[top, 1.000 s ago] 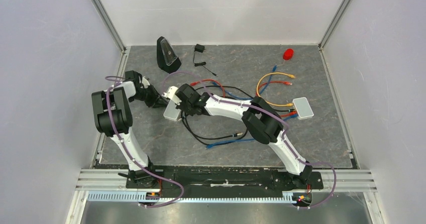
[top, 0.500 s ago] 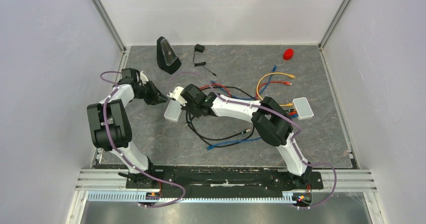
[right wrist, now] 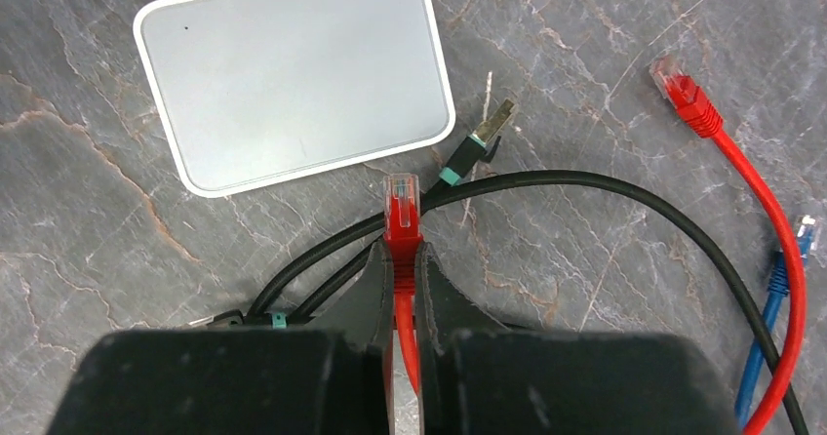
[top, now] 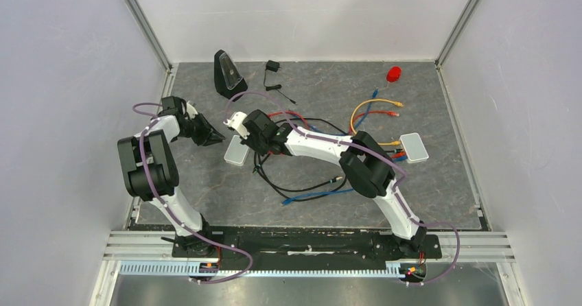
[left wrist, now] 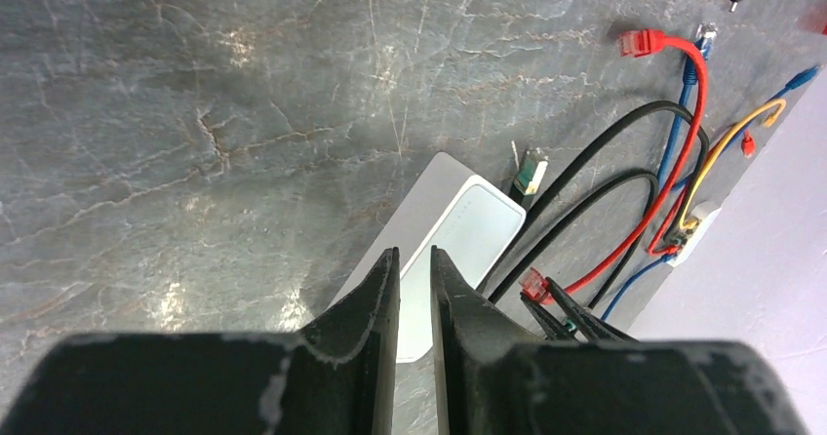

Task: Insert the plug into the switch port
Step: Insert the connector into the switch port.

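Observation:
The switch (top: pixel 236 152) is a flat pale grey-white box lying on the grey mat, also in the left wrist view (left wrist: pixel 458 228) and the right wrist view (right wrist: pixel 293 84). Only its top face and a plain side show; its port is hidden. My right gripper (right wrist: pixel 400 252) is shut on the red plug (right wrist: pixel 402 201), which points at the switch's near long edge, a short gap away. From above, this gripper (top: pixel 257 147) sits just right of the switch. My left gripper (top: pixel 214 139) stands left of the switch, apart from it. Its fingers (left wrist: pixel 382 289) are a narrow gap apart with nothing between them.
A loose plug with a teal boot (right wrist: pixel 478 138) lies beside the switch. Black, red, blue and orange cables (top: pixel 370 114) sprawl to the right. A second white box (top: pixel 414 147), a black wedge device (top: pixel 228 75), a small adapter (top: pixel 272 66) and a red object (top: pixel 393 74) lie further off.
My left gripper has risen slightly. My right gripper has risen slightly with the red plug.

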Controlling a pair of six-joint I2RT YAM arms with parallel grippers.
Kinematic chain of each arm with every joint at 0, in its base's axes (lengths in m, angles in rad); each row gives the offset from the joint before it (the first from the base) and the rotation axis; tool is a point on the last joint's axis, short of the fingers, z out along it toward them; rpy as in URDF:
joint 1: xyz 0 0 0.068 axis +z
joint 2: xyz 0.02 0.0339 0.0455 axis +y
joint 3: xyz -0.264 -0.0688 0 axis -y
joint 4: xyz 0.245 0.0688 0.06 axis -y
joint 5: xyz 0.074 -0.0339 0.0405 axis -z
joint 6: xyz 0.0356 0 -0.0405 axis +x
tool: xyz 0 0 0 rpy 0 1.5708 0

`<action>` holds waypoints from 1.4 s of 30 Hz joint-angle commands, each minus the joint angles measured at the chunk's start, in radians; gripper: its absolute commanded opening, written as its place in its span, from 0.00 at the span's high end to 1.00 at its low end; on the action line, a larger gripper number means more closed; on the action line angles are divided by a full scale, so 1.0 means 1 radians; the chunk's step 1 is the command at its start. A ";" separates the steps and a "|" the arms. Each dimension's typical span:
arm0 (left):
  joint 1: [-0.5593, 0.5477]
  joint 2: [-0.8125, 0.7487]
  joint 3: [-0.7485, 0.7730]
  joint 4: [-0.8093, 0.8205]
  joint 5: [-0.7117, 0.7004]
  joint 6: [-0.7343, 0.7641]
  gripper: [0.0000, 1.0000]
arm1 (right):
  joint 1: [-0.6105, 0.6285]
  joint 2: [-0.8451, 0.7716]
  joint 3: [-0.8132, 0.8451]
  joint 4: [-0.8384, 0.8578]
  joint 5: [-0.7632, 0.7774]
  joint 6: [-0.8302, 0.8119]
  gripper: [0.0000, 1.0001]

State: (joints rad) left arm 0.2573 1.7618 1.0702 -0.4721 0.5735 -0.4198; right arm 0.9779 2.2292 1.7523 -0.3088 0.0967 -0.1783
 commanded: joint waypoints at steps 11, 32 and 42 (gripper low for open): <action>0.002 0.092 0.063 0.002 0.021 0.006 0.77 | 0.006 0.083 0.110 -0.083 0.028 -0.030 1.00; 0.002 0.144 0.056 0.020 0.103 0.004 0.76 | 0.010 0.165 0.240 -0.220 0.075 -0.096 1.00; 0.002 0.163 0.049 0.020 0.129 0.006 0.76 | 0.025 0.189 0.282 -0.243 0.058 -0.159 1.00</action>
State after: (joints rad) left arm 0.2577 1.9053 1.1019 -0.4690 0.6495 -0.4194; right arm 0.9932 2.3825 1.9827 -0.5133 0.1600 -0.3035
